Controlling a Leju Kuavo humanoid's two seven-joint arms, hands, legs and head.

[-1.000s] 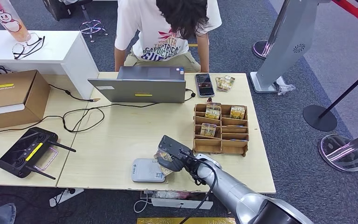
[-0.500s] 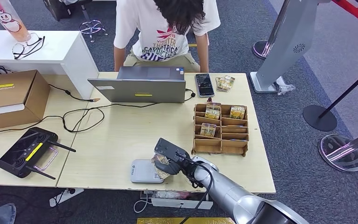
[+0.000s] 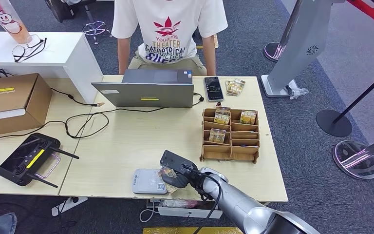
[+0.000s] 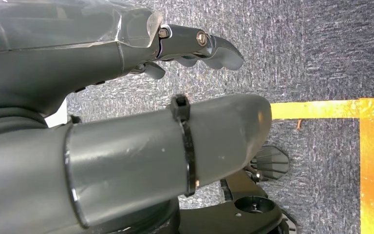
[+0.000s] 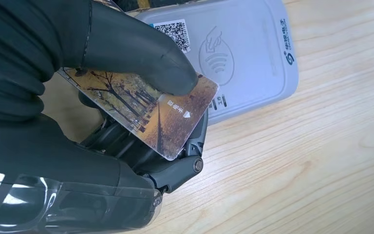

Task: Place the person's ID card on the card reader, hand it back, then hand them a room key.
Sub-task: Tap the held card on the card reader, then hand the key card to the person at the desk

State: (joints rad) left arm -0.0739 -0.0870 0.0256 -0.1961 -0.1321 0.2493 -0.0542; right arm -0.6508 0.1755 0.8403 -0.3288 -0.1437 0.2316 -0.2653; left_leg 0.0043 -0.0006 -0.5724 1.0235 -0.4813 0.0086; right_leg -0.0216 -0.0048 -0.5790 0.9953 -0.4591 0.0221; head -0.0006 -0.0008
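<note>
Pinching the ID card (image 5: 148,114) between thumb and the fingers (image 5: 141,58) underneath, the right hand (image 3: 175,174) has it held flat-ish with its long axis running away from the palm toward the card reader (image 5: 246,53); so the fingers are closed on the card, not spread; the free end of the card just overlaps the reader's near edge in the right wrist view, but looks tilted and lifted, so I can't tell if it's touching; in the head view the reader (image 3: 148,181) sits on the worktop (image 3: 126,141) just beside the hand, toward the robot's left, so my guess is the coming move is a short slide that way and down to lay the card over the contactless symbol; right hand is clearly the one for this; the left hand (image 4: 195,46) hangs over carpet with its fingers slightly curled and nothing in them that I can see; further out, the wooden organiser (image 3: 231,135) with the room keys (image 3: 222,116) sits past the hand, and the person (image 3: 168,29) stands beyond the laptop (image 3: 146,87).
</note>
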